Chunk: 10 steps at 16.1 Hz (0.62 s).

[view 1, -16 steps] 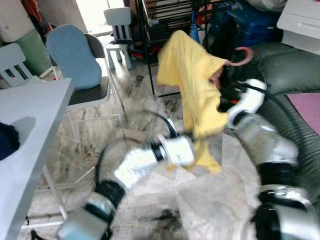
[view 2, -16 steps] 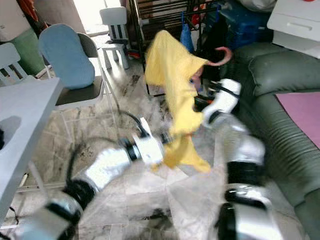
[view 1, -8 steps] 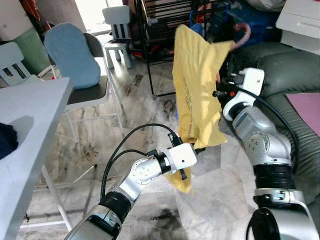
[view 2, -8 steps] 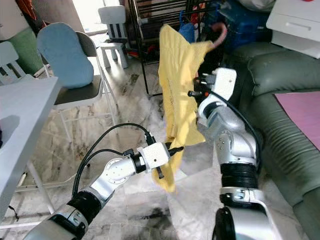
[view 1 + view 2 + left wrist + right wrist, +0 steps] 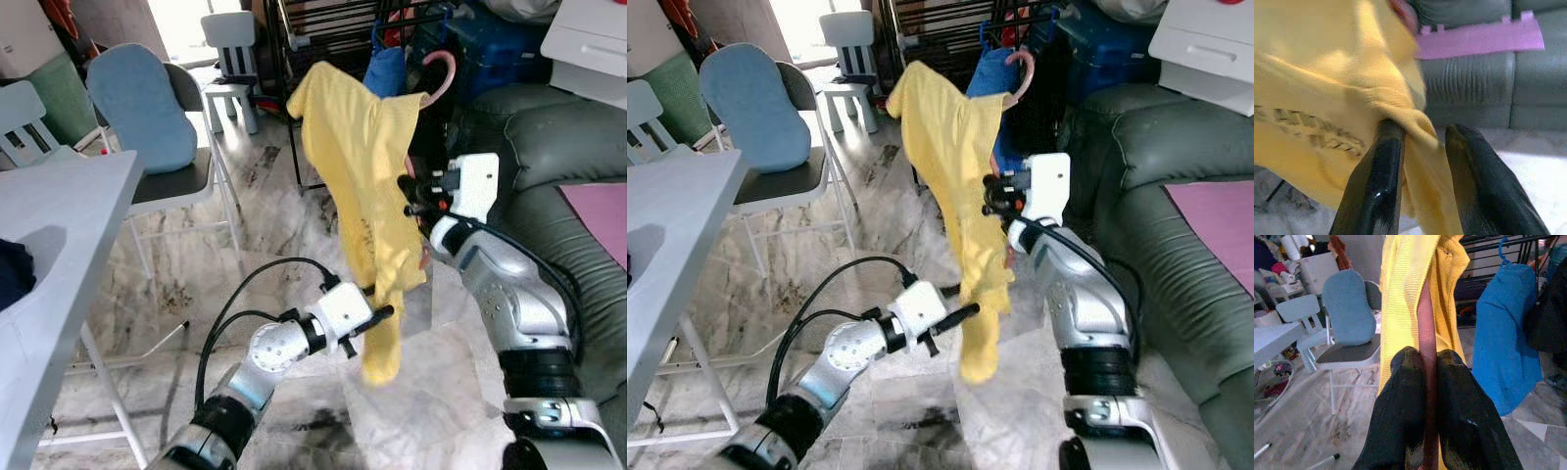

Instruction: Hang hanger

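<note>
While the dark green sofa [image 5: 578,137] takes up the robot's right side and the white table [image 5: 59,235] its left, a black clothes rack [image 5: 323,39] stands straight ahead on the marbled floor [image 5: 284,196], with a blue garment [image 5: 1506,342] already hanging from it on a blue hook. A chair with a blue cushion [image 5: 142,108] and a small white child's chair [image 5: 231,44] sit to the left of the rack. In front of the rack hangs the yellow shirt [image 5: 367,176], draped over the pink hanger [image 5: 1426,333], whose curved hook [image 5: 439,78] rises near the rack's rail and just beside the blue garment; whether it touches the rail cannot be told. The right gripper [image 5: 1422,382] is raised to the shirt's right side, its two black fingers pressed tight on the hanger's pink bar, with yellow cloth falling on either side of that bar. Lower down, the left gripper [image 5: 1418,142] reaches up from below and pinches a fold of the shirt's lower edge, its fingers [image 5: 1381,171] set narrowly with the cloth between them, and the tail of the shirt dangles beneath it above the floor.
</note>
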Available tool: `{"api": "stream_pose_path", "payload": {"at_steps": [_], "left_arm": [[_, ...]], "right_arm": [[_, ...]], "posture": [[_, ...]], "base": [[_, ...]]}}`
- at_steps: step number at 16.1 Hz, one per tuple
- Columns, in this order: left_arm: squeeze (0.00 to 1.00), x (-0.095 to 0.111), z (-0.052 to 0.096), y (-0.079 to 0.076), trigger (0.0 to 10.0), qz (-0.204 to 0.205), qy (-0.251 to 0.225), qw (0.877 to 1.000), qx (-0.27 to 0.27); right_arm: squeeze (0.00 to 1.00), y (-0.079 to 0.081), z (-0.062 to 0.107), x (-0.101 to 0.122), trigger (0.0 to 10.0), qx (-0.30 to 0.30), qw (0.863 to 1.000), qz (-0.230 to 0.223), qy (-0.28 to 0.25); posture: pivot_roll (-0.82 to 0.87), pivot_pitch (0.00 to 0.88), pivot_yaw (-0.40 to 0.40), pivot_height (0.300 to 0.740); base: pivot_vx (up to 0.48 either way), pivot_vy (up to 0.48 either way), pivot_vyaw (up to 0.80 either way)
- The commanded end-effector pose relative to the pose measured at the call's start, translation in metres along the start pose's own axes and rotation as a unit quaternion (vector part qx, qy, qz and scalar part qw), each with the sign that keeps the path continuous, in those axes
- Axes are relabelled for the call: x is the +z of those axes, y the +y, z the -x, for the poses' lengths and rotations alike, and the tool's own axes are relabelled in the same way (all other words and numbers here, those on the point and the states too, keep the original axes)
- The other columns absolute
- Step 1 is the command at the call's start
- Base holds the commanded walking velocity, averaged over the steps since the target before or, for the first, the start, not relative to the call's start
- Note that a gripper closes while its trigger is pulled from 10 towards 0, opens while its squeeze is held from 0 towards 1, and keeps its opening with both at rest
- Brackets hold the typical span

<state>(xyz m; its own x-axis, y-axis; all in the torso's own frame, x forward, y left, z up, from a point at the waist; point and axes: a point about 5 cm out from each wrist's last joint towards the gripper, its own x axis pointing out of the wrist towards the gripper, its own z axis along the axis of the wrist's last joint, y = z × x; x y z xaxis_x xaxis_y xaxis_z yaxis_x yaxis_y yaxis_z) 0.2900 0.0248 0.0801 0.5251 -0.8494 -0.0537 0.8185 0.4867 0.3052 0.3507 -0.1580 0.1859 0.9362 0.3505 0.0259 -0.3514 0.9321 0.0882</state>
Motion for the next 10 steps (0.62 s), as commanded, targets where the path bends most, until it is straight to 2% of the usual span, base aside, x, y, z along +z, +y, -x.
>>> {"api": "stream_pose_path", "payload": {"at_steps": [1, 3, 4, 5, 7, 8, 10], "left_arm": [[1.00, 0.002, 0.005, 0.008, 10.0, 0.008, -0.004, 1.000, 0.015], [1.00, 0.008, 0.018, 0.025, 10.0, 0.026, -0.026, 0.998, 0.050], [1.00, 0.010, 0.030, 0.038, 10.0, 0.014, -0.035, 0.994, 0.103], [1.00, 0.009, 0.037, 0.045, 10.0, 0.012, -0.036, 0.991, 0.130], [1.00, 0.004, 0.052, 0.062, 10.0, 0.027, -0.025, 0.981, 0.193], [1.00, 0.007, 0.060, 0.070, 10.0, 0.018, -0.028, 0.976, 0.216], [1.00, 0.011, 0.067, 0.080, 10.0, -0.015, -0.021, 0.976, 0.216]], "right_arm": [[0.00, 0.008, -0.001, 0.017, 10.0, 0.024, 0.999, 0.018, -0.044], [0.00, 0.003, 0.006, 0.006, 10.0, 0.034, 0.998, 0.030, -0.033], [0.00, -0.002, 0.014, -0.005, 10.0, 0.038, 0.998, 0.046, -0.015], [0.00, -0.005, 0.018, -0.011, 10.0, 0.037, 0.998, 0.055, -0.005], [0.00, -0.013, 0.029, -0.025, 10.0, 0.035, 0.993, 0.110, 0.013], [0.00, -0.015, 0.036, -0.033, 10.0, 0.052, 0.991, 0.115, 0.033], [0.00, -0.020, 0.046, -0.042, 10.0, 0.088, 0.987, 0.124, 0.056]], "posture": [[-0.23, 0.000, 0.073, 0.740], [-0.23, 0.000, 0.071, 0.740], [-0.22, 0.000, 0.069, 0.740], [-0.22, 0.000, 0.069, 0.740], [-0.21, 0.000, 0.068, 0.740], [-0.21, 0.000, 0.067, 0.740], [-0.20, 0.000, 0.068, 0.740]], "base": [[0.000, 0.000, 0.00], [0.000, 0.000, 0.00], [0.000, 0.000, 0.00], [0.000, 0.000, 0.00], [0.000, 0.000, 0.00], [0.000, 0.000, 0.00], [0.000, 0.000, 0.00]]}}
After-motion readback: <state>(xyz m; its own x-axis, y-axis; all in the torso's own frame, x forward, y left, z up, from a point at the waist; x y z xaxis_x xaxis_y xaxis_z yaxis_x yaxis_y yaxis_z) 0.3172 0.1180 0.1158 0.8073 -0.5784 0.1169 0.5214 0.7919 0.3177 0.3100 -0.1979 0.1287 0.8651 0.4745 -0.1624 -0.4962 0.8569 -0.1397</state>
